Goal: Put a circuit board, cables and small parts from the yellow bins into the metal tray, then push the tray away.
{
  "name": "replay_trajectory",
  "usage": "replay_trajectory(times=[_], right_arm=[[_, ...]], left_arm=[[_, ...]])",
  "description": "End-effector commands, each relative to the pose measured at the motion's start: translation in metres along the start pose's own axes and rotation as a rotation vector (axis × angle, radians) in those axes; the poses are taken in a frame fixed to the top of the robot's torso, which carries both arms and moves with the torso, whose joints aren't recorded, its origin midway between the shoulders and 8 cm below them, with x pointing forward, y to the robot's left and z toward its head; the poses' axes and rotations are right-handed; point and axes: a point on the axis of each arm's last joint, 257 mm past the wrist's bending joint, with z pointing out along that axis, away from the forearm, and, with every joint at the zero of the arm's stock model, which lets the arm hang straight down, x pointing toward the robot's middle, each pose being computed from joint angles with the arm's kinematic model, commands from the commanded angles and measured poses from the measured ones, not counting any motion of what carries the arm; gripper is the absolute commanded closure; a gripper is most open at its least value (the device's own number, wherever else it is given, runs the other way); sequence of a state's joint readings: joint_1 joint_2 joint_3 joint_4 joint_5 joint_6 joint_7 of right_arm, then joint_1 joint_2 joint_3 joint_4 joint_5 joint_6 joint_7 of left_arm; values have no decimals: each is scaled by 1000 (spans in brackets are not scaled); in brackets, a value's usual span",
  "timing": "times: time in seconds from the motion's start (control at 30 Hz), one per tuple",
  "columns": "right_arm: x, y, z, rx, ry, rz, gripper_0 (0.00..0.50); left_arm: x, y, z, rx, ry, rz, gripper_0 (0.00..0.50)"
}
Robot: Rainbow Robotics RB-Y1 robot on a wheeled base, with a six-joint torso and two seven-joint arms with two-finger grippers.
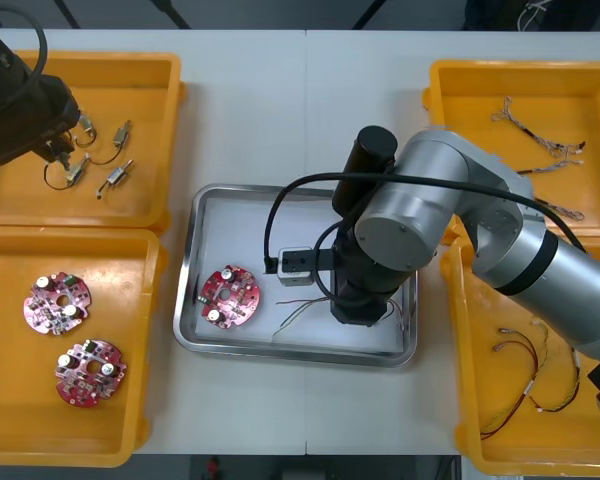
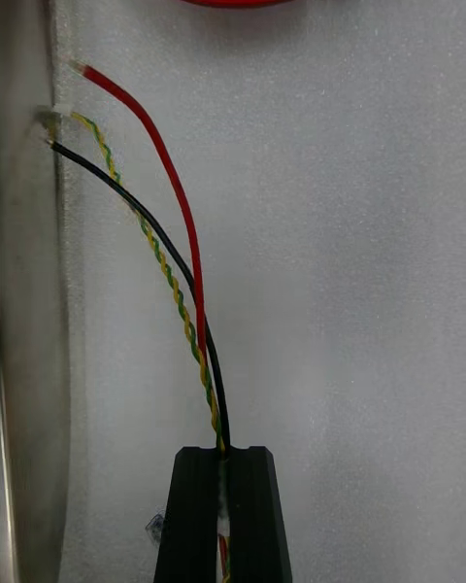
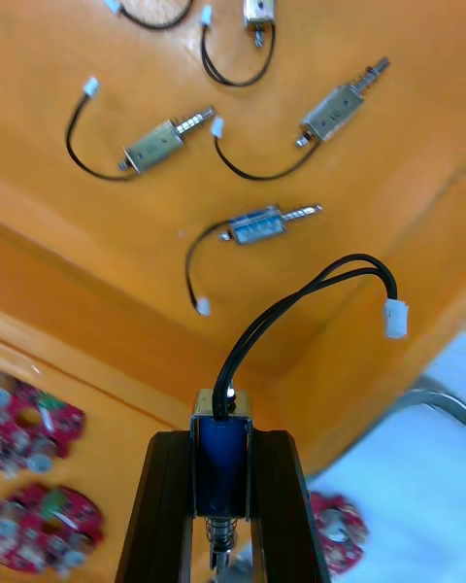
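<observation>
My right gripper [image 1: 346, 312] is low inside the metal tray [image 1: 192, 335], shut on a cable bundle [image 2: 184, 253] of red, black and twisted yellow-green strands. The strands run out from the fingertips [image 2: 257, 476] across the tray's white floor toward its wall. A round red circuit board [image 1: 229, 296] lies in the tray's left half, beyond the cable ends [image 1: 298, 315]. My left gripper [image 1: 62, 150] hovers above the far left yellow bin [image 1: 130, 70], shut on a small metal part [image 3: 221, 442]. That part has a blue body and a looped black lead ending in a white plug [image 3: 394, 318].
Several more small metal parts [image 3: 254, 225] lie in the far left bin. Two circuit boards [image 1: 57, 304] sit in the near left bin [image 1: 130, 400]. The far right bin [image 1: 460, 95] holds twisted cables [image 1: 540, 140]; the near right bin [image 1: 470, 400] holds red and black cables [image 1: 525, 375].
</observation>
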State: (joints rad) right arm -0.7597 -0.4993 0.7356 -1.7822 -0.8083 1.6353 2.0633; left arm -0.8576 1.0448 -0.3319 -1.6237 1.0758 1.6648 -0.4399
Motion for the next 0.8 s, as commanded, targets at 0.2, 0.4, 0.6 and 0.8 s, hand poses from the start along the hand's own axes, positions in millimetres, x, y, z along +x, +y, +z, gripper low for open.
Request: replay_trajectory(times=[0.2, 0.4, 0.6, 0.8], right_arm=[[-9, 10, 6, 30, -16, -3, 86], [-13, 8, 4, 34, -31, 7, 0], [-18, 6, -6, 44, -53, 13, 0], [-23, 4, -24, 59, -87, 11, 0]], left_arm=[[26, -32, -39, 92, -27, 61, 500], [48, -44, -32, 118, -22, 27, 500], [60, -48, -26, 115, -28, 31, 500], [61, -49, -21, 108, -43, 21, 500]])
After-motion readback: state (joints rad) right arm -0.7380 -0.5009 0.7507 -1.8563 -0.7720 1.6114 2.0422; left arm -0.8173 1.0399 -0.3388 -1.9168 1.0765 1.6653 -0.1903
